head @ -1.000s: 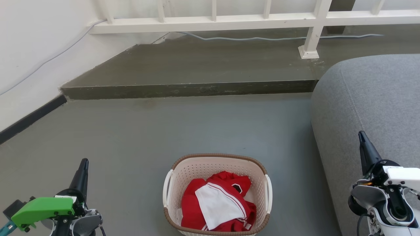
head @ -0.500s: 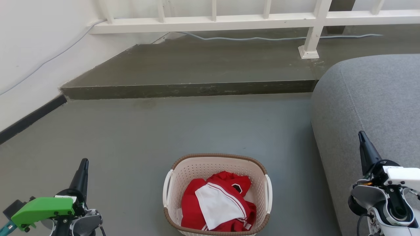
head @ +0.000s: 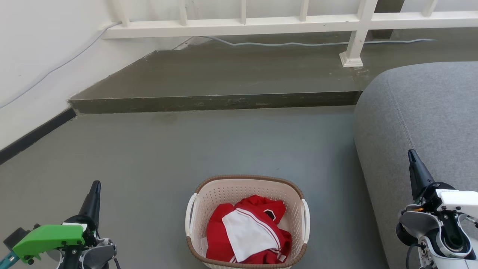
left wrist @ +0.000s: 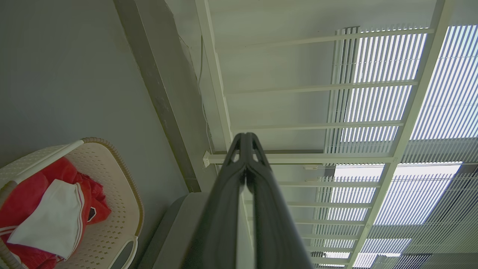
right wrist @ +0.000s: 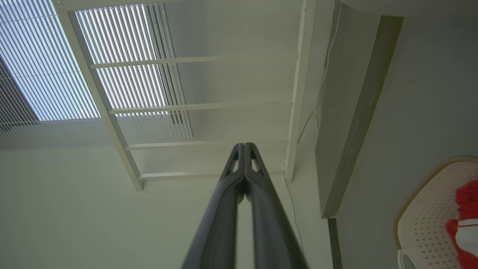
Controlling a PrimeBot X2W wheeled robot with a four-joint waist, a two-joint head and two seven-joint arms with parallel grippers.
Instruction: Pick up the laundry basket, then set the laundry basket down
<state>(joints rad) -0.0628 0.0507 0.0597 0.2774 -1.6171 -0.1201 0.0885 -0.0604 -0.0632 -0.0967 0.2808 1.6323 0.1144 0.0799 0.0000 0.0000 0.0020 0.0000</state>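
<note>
presently flanks cream perforated plastic laundry basket (head: 224, 194) with left gripper (head: 96, 184) and right gripper (head: 410, 153) pinched together, empty; risks tipping on one-handle lift.

Nothing in these pictures carries lettering, a number or a brand that can be read. The only mark of that kind is a small dark badge (head: 269, 215) on the red-and-white cloth garment (head: 220, 231) in the cream perforated plastic laundry basket (head: 239, 192). It is too small to make out.
</note>
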